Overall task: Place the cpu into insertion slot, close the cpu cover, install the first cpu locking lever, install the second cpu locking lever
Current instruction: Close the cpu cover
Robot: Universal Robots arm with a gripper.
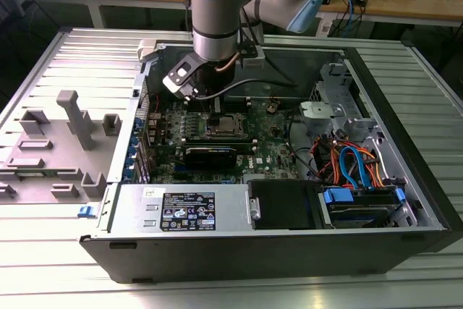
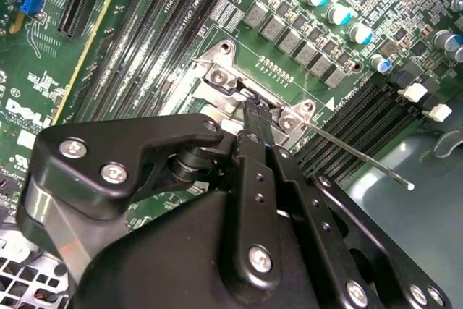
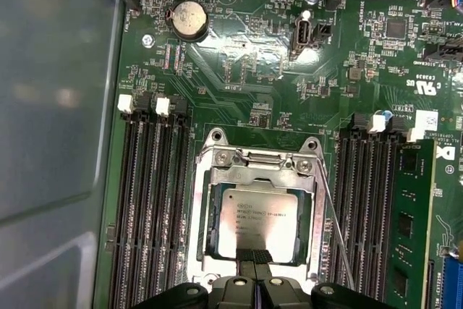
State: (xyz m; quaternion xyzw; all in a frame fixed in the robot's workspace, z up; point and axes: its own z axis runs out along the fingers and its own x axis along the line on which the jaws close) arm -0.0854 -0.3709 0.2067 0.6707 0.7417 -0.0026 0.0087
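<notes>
When you read the exterior view from its left, you first meet a grey fixture plate [image 1: 69, 117], at nine o'clock of the open computer case [image 1: 289, 251]. Near the case's middle your gripper [image 1: 216, 114] reaches down to the motherboard [image 1: 271, 151]. The cpu [image 1: 226, 129] lies just beside its tips at about five o'clock, and the blue and orange cables [image 1: 351, 164] are well off towards three o'clock. In the first wrist view the cpu [image 3: 253, 215] sits flat in the insertion slot [image 3: 194, 200], with the cpu cover [image 3: 260, 179] framing it. Your gripper [image 3: 253, 255] has its fingers pressed together, their tips over the chip's edge, though you cannot tell whether they bear on it. A thin wire lever [image 3: 336, 236] slants away from the socket's corner beside the memory slots [image 3: 362, 208].
</notes>
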